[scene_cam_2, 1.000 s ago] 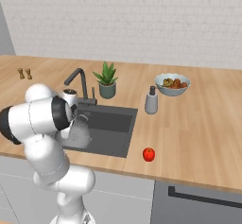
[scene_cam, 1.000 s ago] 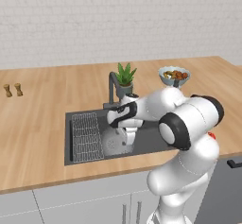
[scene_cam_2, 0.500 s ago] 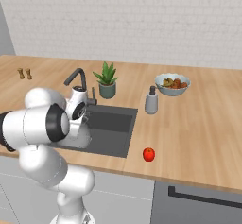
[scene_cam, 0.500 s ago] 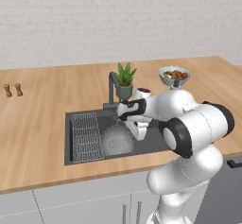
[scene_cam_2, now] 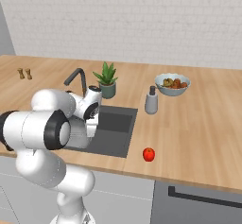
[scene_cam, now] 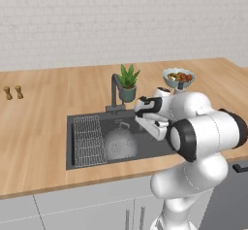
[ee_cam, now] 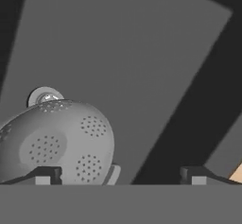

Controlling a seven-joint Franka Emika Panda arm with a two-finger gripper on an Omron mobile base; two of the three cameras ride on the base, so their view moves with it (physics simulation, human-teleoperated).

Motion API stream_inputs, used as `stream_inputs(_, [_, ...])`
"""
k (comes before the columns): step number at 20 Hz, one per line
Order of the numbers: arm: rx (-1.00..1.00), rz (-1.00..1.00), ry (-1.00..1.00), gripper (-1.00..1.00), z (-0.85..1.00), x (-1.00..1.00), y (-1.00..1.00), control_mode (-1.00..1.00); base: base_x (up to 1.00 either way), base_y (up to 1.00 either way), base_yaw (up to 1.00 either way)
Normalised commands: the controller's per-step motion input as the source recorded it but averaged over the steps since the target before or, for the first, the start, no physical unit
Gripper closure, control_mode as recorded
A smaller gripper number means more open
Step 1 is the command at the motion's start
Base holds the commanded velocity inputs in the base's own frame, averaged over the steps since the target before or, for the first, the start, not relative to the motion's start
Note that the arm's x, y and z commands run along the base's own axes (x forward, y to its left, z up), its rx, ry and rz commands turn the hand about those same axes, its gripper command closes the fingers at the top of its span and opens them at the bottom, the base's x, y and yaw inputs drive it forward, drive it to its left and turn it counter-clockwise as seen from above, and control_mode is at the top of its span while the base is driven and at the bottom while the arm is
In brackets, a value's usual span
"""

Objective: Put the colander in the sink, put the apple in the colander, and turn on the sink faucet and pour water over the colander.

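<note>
**Op A:** What do you have, biggest thing first?

**Op B:** I see the wooden counter across the whole scene, and cut into it the sink, a dark rectangular basin. On my left base view its 9 o'clock half holds the wire grid rack. At the middle of the basin floor sits the colander, with its holes showing. On the hand view I see the colander's domed outer side with its holes, with the round silver drain just beyond its rim at 12 o'clock.

**Op A:** The faucet?

**Op B:** I see the sink faucet on the sink's back edge at 12 o'clock, just beside the potted plant.

**Op A:** And the gripper?

**Op B:** I read the gripper as spread wide with nothing between its fingertips, above the sink near the colander's 3 o'clock side.

**Op A:** Other containers?

**Op B:** On my right base view the fruit bowl holds mixed small fruits, at 1 o'clock from the sink; a grey soap dispenser stands near it.

**Op A:** The apple?

**Op B:** I see the apple on the counter at 4 o'clock from the sink, near the front edge, well apart from the colander.
</note>
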Motion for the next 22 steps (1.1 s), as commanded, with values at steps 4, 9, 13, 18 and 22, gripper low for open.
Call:
stream_inputs(4, [0.00,0.33,-0.08,-1.00,0.00,0.00,-0.56,-1.00,0.00,0.00,0.00])
stream_inputs(9, [0.00,0.31,-0.08,-1.00,0.00,0.00,-0.42,-1.00,0.00,0.00,0.00])
stream_inputs(13, [0.00,0.25,-0.06,-1.00,0.03,-0.01,-0.36,-1.00,0.00,0.00,0.00])
stream_inputs(18, [0.00,0.18,-0.01,-1.00,0.01,-0.20,-0.55,-1.00,0.00,0.00,0.00])
stream_inputs(22, [0.00,0.12,-0.03,-1.00,0.00,-0.05,-0.39,-1.00,0.00,0.00,0.00])
